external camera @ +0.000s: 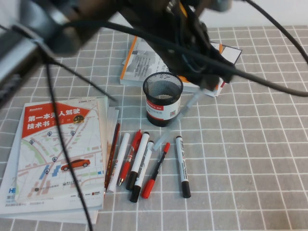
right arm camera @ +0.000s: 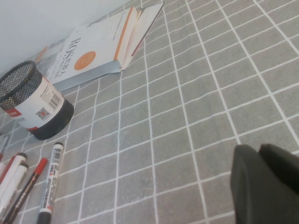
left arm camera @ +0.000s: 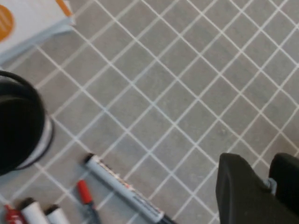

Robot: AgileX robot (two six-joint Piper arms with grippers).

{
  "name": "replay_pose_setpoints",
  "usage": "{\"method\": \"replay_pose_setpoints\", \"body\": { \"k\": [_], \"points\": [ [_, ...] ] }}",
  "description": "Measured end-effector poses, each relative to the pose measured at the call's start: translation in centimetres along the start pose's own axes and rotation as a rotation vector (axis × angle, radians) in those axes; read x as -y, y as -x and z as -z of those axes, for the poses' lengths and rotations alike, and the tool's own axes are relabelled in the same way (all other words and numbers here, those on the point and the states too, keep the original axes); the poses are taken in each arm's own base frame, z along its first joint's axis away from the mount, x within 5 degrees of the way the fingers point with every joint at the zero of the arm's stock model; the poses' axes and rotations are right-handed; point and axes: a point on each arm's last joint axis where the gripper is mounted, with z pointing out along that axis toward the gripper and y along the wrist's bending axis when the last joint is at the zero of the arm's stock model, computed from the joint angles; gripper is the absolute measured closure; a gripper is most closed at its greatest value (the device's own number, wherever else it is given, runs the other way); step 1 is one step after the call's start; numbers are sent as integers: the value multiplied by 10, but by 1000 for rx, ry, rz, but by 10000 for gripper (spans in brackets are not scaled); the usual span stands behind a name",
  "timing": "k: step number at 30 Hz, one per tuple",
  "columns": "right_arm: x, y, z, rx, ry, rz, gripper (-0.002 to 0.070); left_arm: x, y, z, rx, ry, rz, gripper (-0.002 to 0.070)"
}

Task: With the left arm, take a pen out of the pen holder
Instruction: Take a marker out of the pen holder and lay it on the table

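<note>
Grey tiled cloth surface (external camera: 250,159), pale wall (external camera: 269,12) along the top edge. Black mesh pen holder (external camera: 162,98) stands upright at centre of the high view, with nothing sticking up from it. My left pincer (external camera: 206,83) hangs just right of and above it, clenched on a pale grey pen (external camera: 182,117). The pen slants down toward the lower left, clear of the rim and beside the holder's right wall. Its low end is near the loose pens (external camera: 139,161) lying in a row below the holder; can't tell if the tip touches the surface. The pen is out of the holder, so I judge the take-out nearly done.

Handling, my guess: the pen is light and stiff with a smooth round barrel, so it could slip or swing. I hold it near its top end, so the long free part can pivot. A grip nearer mid-barrel would be steadier. Not fragile.

Only the high view shows the whole pen and its slant, plus the map book (external camera: 57,149) at lower left and the white book (external camera: 139,62) behind the holder. The left wrist view shows my dark fingers (left arm camera: 238,186) close together with a sliver of grey between them, which the high view blurs. It misses the rest of the pen.

My right pincer (right arm camera: 264,179) shows only in its own wrist view. It sits low over bare tiles, well apart from the holder, fingers pressed together and holding nothing.
</note>
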Motion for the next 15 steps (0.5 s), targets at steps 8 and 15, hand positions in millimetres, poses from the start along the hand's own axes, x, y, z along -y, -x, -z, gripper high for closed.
{"method": "replay_pose_setpoints", "body": {
  "k": [8, 15],
  "points": [
    [0, 0, 0, 0, -2, 25, 689, -17, 4, -87, -51, -49, 338, 578],
    [0, 0, 0, 0, -2, 36, 689, -38, 3, -130, -24, -13, 593, 578]
  ]
}}
